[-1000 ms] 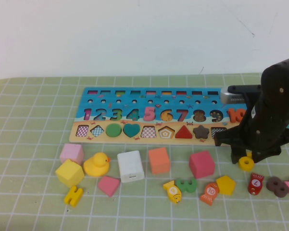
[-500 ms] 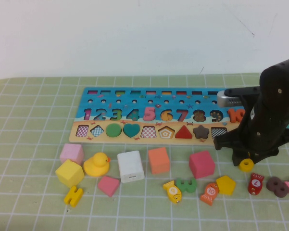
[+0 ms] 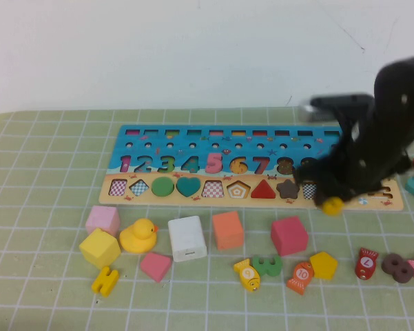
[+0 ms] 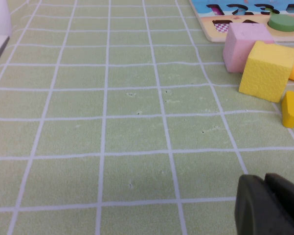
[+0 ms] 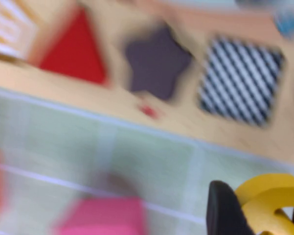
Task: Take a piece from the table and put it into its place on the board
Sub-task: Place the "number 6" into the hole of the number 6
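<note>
- Pinching a yellow ring [image 3: 332,204], your right gripper [image 3: 329,200] hangs over the board [image 3: 193,196] by its front edge.
- Your left gripper [image 4: 269,205] sits well above the mat [image 4: 112,122], fingers pressed together.

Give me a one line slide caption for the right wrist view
Right gripper, shut on yellow ring, nears the board; left gripper parked.

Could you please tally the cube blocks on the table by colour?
Pale pink wooden cube: 1
Yellow wooden cube: 1
White cube: 1
Orange wooden cube: 1
Deep pink wooden cube: 1
Total: 5
Right tool grips a yellow ring piece at the board's front edge; left tool hovers over the mat.
</note>
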Controlling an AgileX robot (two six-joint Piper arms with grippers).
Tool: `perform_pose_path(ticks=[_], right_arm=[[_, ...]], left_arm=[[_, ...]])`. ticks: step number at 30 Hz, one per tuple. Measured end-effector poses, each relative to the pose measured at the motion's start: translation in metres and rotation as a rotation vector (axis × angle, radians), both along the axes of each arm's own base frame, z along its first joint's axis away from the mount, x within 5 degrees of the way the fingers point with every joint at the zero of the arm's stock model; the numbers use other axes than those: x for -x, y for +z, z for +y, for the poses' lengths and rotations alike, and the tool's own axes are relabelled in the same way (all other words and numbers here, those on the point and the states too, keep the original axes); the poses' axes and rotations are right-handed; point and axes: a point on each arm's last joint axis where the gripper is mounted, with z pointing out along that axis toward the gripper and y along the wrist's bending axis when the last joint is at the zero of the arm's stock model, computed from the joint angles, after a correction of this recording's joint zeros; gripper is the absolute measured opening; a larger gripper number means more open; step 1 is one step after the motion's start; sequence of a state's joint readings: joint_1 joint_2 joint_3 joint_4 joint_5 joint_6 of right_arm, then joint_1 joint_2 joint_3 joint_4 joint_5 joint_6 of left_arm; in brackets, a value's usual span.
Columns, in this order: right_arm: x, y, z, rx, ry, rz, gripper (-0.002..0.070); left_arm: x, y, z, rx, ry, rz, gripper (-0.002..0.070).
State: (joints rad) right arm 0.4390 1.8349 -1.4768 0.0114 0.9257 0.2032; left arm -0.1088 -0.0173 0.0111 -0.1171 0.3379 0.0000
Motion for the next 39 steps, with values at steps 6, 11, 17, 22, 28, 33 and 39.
perform_pose_path(ticks=[6, 11, 17, 22, 28, 33, 39], right_arm=[[-0.027, 0.026, 0.032, -0.206, 0.052, -0.1, 0.0273], [-0.054, 0.019, 0.062, -0.252, 0.098, -0.133, 0.0273], [-0.083, 0.009, 0.084, -0.26, 0.129, -0.135, 0.0273], [-0.095, -0.004, 0.091, -0.235, 0.146, -0.099, 0.0273], [-0.099, -0.016, 0.091, -0.204, 0.15, -0.078, 0.0273], [-0.1, -0.02, 0.092, -0.198, 0.15, -0.074, 0.0273], [-0.1, -0.021, 0.092, -0.197, 0.15, -0.072, 0.0277]], left_arm=[[0.0, 0.0, 0.0, 0.0, 0.0, 0.0, -0.0002], [0.0, 0.0, 0.0, 0.0, 0.0, 0.0, -0.0002], [0.0, 0.0, 0.0, 0.0, 0.0, 0.0, -0.0002], [0.0, 0.0, 0.0, 0.0, 0.0, 0.0, -0.0002], [0.0, 0.0, 0.0, 0.0, 0.0, 0.0, -0.0002], [0.0, 0.0, 0.0, 0.0, 0.0, 0.0, -0.0002], [0.0, 0.0, 0.0, 0.0, 0.0, 0.0, -0.0002]])
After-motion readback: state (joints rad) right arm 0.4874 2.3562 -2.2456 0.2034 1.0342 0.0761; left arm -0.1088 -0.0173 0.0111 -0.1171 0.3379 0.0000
